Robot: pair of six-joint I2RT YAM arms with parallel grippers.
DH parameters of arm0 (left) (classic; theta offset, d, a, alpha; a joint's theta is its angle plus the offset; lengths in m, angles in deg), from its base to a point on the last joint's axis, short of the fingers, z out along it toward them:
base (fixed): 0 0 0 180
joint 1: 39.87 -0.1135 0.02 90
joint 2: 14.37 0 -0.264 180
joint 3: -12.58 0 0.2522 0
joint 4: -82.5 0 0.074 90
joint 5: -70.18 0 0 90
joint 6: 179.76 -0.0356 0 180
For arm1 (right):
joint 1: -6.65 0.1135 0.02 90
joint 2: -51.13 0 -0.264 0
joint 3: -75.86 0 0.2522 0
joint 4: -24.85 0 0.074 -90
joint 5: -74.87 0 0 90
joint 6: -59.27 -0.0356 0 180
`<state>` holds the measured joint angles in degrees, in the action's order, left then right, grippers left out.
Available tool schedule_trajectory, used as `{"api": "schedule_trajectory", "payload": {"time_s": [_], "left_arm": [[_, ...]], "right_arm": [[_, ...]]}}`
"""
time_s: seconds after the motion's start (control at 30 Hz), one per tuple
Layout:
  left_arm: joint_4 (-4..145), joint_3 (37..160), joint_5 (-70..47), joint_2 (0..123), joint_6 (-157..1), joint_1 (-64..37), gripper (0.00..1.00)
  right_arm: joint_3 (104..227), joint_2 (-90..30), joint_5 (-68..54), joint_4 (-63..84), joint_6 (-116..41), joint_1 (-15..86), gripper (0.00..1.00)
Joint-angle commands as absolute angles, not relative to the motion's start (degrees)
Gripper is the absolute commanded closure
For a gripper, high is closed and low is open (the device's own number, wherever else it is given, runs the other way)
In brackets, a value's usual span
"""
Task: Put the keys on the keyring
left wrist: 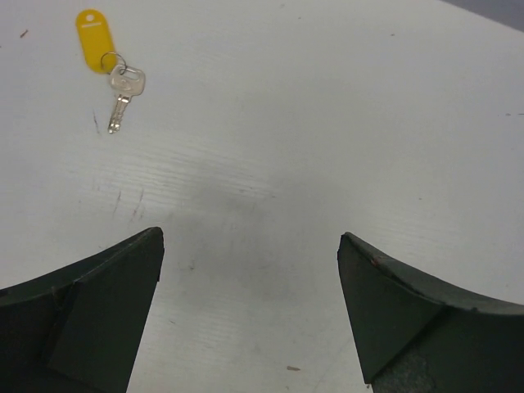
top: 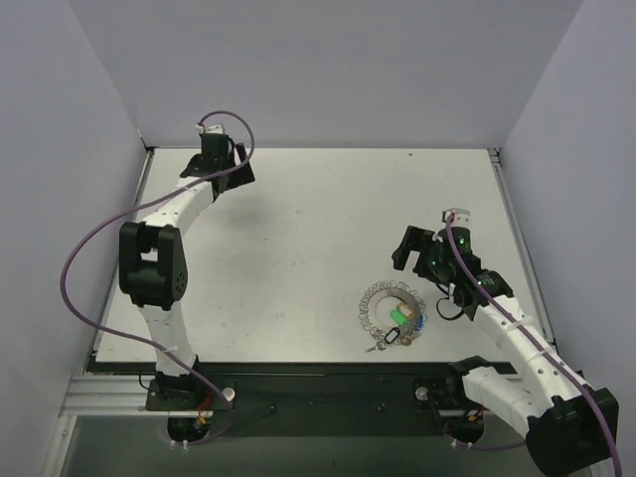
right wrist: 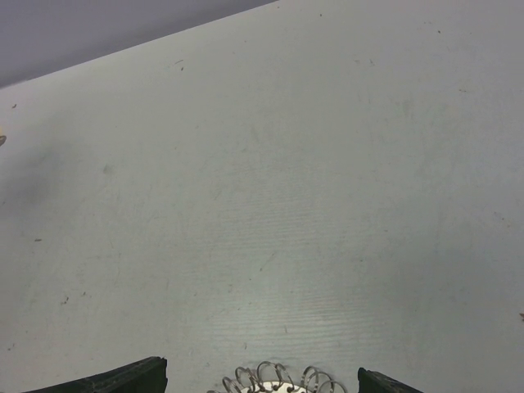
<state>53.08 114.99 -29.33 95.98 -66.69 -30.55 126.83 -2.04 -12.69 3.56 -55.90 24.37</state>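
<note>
Keyring (top: 370, 304) lies flat near the worktop's (top: 298, 229) near edge, right of centre. Coloured-head keys (top: 402, 316) bunch inside its loop; threaded or loose, cannot tell. Right fingers (right wrist: 123, 381) spread wide at its far side. Left fingers (left wrist: 106, 311) spread wide at the far-left corner, a yellow-tagged key (left wrist: 121, 90) lying ahead, untouched.

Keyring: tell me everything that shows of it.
The keyring is a silvery loop of coiled wire, lying flat on the white table near its front edge, right of centre. Small keys with green, yellow and blue heads bunch at its near-right side, touching it; whether they are threaded cannot be told. The right wrist view catches only a few coils. The open right gripper stands just beyond it, not gripping it.
</note>
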Motion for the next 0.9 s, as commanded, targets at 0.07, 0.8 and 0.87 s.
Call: {"api": "schedule_trajectory", "payload": {"time_s": [0.07,0.8,0.87], "left_arm": [[43.53,132.58,-39.41,107.07,-70.25,-30.99,0.06],[29.89,165.39,-33.26,130.74,-69.11,-39.52,0.20],[30.07,165.65,-33.09,131.70,-69.46,-39.52,0.20]], "right_arm": [[128.82,-4.15,-13.64,5.46,-54.98,24.58,0.00],[128.12,-8.90,-11.26,7.66,-54.72,24.49,0.00],[128.12,-8.99,-11.17,7.84,-54.63,24.41,0.00]]}}
